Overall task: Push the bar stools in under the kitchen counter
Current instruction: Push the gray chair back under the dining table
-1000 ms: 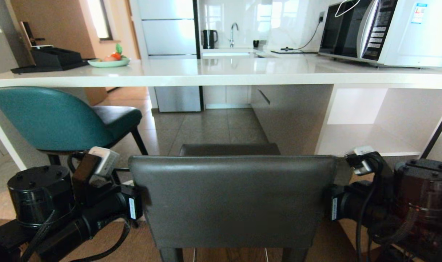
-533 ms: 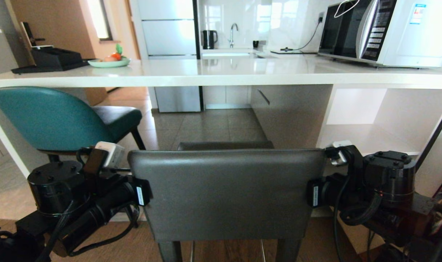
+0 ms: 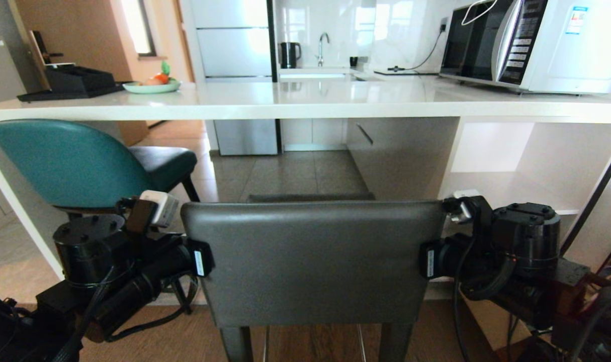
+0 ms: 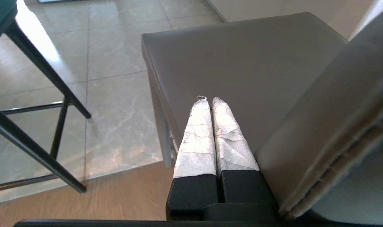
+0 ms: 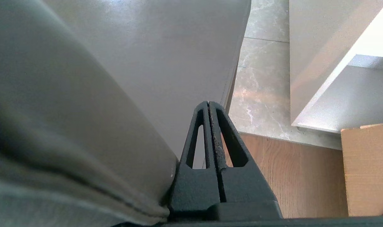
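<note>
Microwave (image 3: 536, 45) sticker: blue-and-white label, print too small to read.
Microwave control panel: button markings illegible.
Arm tags: white labels, unreadable.

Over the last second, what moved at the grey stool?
The grey stool slid forward toward the kitchen counter, pushed at its backrest edges by the shut left end effector and right end effector. The teal stool stayed put.

Home kitchen: white stone kitchen counter (image 3: 305, 103), microwave (image 3: 536, 42), refrigerator (image 3: 232, 37), sink faucet (image 3: 324, 45), black electric kettle (image 3: 289, 54), fruit plate (image 3: 151, 86), tiled floor (image 3: 290, 173).
</note>
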You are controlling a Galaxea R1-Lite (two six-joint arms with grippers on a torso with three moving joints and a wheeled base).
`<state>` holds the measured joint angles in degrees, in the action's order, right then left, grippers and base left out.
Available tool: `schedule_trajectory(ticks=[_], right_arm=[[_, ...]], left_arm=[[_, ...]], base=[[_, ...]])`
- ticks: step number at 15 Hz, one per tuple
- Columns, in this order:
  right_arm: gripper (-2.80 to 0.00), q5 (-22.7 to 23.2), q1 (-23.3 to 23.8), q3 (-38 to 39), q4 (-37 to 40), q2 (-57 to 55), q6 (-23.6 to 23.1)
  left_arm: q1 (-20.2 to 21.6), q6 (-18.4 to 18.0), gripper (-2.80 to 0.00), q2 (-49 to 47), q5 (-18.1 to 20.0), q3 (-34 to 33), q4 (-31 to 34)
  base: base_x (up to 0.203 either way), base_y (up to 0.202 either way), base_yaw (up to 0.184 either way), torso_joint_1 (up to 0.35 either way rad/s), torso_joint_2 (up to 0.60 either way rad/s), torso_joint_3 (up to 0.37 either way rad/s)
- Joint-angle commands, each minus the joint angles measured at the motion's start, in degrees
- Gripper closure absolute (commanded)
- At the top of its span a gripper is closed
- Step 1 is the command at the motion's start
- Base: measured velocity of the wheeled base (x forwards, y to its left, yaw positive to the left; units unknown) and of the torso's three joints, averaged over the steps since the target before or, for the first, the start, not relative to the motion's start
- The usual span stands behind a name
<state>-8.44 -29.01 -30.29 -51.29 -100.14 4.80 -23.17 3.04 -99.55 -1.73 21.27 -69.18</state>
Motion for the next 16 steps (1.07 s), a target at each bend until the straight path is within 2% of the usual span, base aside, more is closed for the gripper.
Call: schedule_trajectory(ticks=[1, 3, 10, 14, 16], right_arm=[[0.0, 0.17, 0.27, -1.96, -0.39, -1.11, 0.04], [0.0, 0.26, 0.51, -3.38, -0.39, -2.1, 0.1], [0.0, 0.35, 1.46, -9.67, -0.39, -8.67, 0.21], [0.0, 0.49, 1.75, -9.82, -0.64, -10.56, 0.21], [0.0, 0.98, 1.93, -12.45, -0.66, -13.04, 0.06]], left_arm=[[0.13, 0.01, 0.0, -2.49, -0.3, 2.82, -0.69], [0.2, -0.03, 0.0, -4.67, -1.45, 5.77, -0.69], [1.2, -0.49, 0.0, -14.01, -1.45, 16.35, -0.78], [1.38, -1.67, 0.0, -14.11, -1.46, 15.76, -0.78], [1.17, -1.72, 0.0, -12.73, -1.52, 13.06, -1.07]], base=[[0.0, 0.0, 0.0, 0.0, 0.0, 0.0], [0.0, 0.0, 0.0, 0.0, 0.0, 0.0], [0.0, 0.0, 0.0, 0.0, 0.0, 0.0], [0.0, 0.0, 0.0, 0.0, 0.0, 0.0], [0.0, 0.0, 0.0, 0.0, 0.0, 0.0]])
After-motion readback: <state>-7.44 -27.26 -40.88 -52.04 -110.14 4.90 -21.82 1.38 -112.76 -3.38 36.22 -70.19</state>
